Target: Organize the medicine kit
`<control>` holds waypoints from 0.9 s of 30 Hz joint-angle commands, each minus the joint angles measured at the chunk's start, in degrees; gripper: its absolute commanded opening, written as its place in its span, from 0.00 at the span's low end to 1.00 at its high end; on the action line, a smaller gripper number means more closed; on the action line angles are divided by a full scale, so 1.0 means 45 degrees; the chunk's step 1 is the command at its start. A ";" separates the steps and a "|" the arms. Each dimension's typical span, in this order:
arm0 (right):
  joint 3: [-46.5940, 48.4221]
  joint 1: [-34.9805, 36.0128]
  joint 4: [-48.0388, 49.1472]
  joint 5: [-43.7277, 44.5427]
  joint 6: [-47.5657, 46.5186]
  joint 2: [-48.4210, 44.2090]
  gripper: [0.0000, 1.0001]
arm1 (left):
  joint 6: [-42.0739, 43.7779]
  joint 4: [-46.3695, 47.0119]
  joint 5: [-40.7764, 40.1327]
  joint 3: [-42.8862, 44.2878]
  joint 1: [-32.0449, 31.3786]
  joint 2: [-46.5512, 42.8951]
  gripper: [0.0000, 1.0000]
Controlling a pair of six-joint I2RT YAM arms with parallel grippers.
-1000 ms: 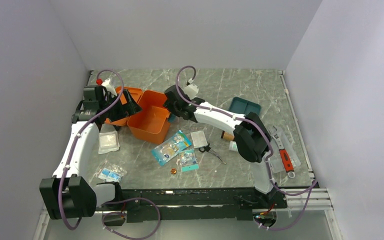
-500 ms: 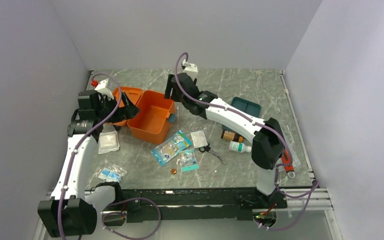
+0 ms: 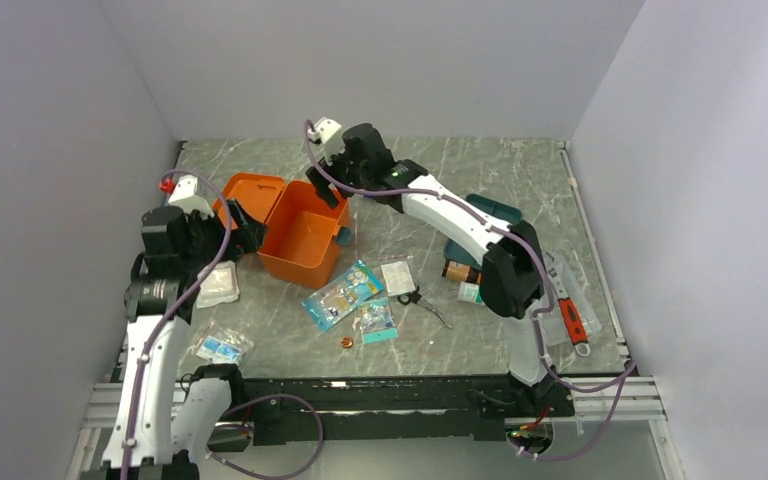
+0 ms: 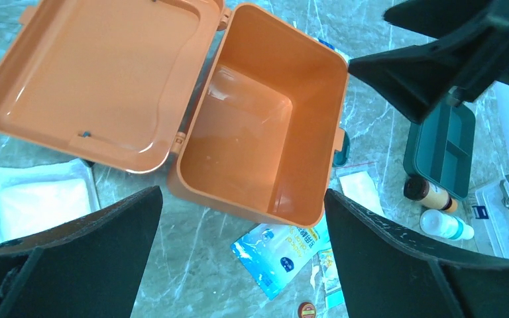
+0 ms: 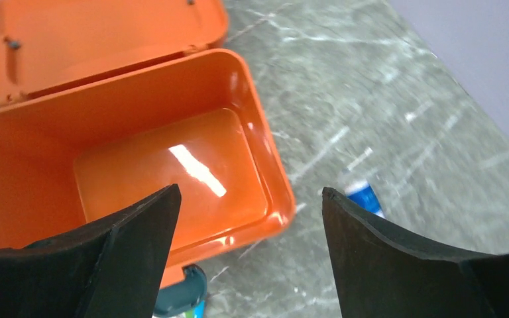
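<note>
Left wrist: blue sachet [image 4: 283, 255], print illegible, near medicine kit [image 4: 308, 126]

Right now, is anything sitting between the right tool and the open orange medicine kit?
Nothing visible does. The right tool hangs open and empty over the medicine kit, whose lid lies folded back and whose compartment looks bare. The packets and bottles lie outside it, on the table.
</note>
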 commanded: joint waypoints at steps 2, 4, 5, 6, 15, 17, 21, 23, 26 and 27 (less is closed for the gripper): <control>0.2611 -0.0285 -0.1027 -0.3885 -0.2873 0.1376 0.81 | -0.0091 0.0013 -0.1059 -0.1031 0.0050 -0.1322 0.99; 0.3006 -0.0368 -0.1072 -0.4552 -0.3322 0.1707 0.82 | 0.0076 0.0100 -0.1101 -0.1391 0.0061 -0.1630 0.99; 0.3245 -0.0394 -0.1144 -0.4701 -0.3496 0.1930 0.82 | 0.0095 0.0231 -0.1038 -0.1603 0.0061 -0.1762 0.99; 0.3536 -0.0417 -0.1236 -0.4741 -0.3681 0.2183 0.82 | 0.0146 0.0342 -0.1012 -0.1822 0.0061 -0.1864 0.99; 0.5286 -0.0935 -0.1367 -0.5081 -0.3531 0.4126 0.81 | 0.0234 0.0305 -0.0959 -0.1935 0.0031 -0.1771 0.99; 0.5158 -0.1151 -0.1055 -0.5334 -0.3177 0.4233 0.81 | 0.0206 0.0276 -0.1000 -0.1934 0.0039 -0.1745 0.99; 0.5069 -0.1356 -0.0802 -0.5605 -0.2709 0.4449 0.80 | 0.0208 0.0206 -0.1162 -0.1923 0.0036 -0.1734 0.99; 0.4990 -0.1368 -0.0763 -0.5741 -0.2670 0.4497 0.78 | 0.0204 0.0193 -0.1201 -0.1905 0.0056 -0.1703 0.99; 0.5032 -0.1347 -0.0758 -0.5686 -0.2519 0.4624 0.74 | 0.0190 0.0180 -0.1255 -0.1904 0.0061 -0.1675 0.99; 0.5070 -0.1352 -0.0788 -0.5670 -0.2507 0.4676 0.73 | 0.0201 0.0160 -0.1293 -0.1914 0.0061 -0.1675 0.99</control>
